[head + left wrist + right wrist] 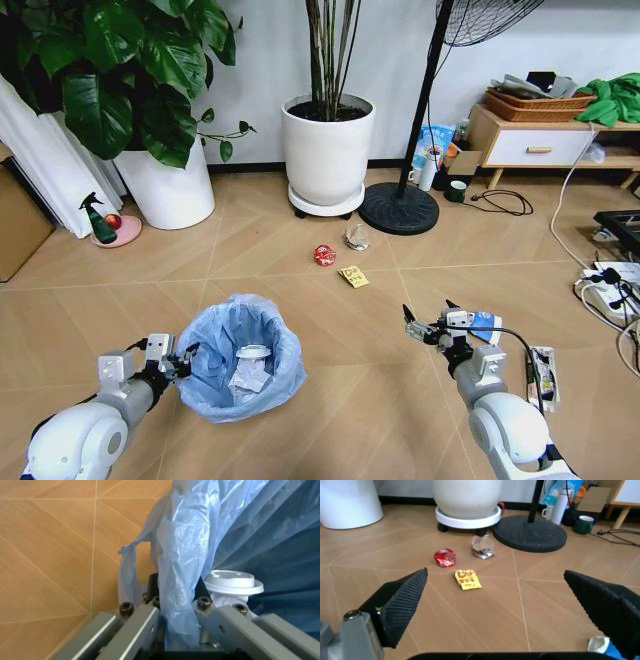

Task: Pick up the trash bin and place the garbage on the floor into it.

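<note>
A wooden floor [300, 300] runs back to a white wall, with two white plant pots [328, 150], a fan base [399, 208] and a low cabinet [530, 145] along it.

The bin [243, 357] is held up off the floor at the near left, its blue bag [200, 555] folded over the rim. Inside lie a white disc [234, 582] and crumpled tissue [246, 380]. The left gripper [178, 365] is at the bin's left rim; in the left wrist view its fingers [137, 624] are clamped on the bag-covered rim.

The right gripper [425, 322] hovers over the floor at the near right, its fingers [402, 602] wide apart and holding nothing. A blue-and-white packet [486, 326] lies just beside it, and another packet [543, 376] lies near the right arm.

Further out, between the gripper and the middle pot, lie a crushed red can [445, 557], a yellow wrapper [467, 579] just beside it, and crumpled brown paper [482, 546] near the fan base. All three are apart from one another and well apart from the bin.

A green spray bottle [97, 220] stands on a pink dish by the left pot.
</note>
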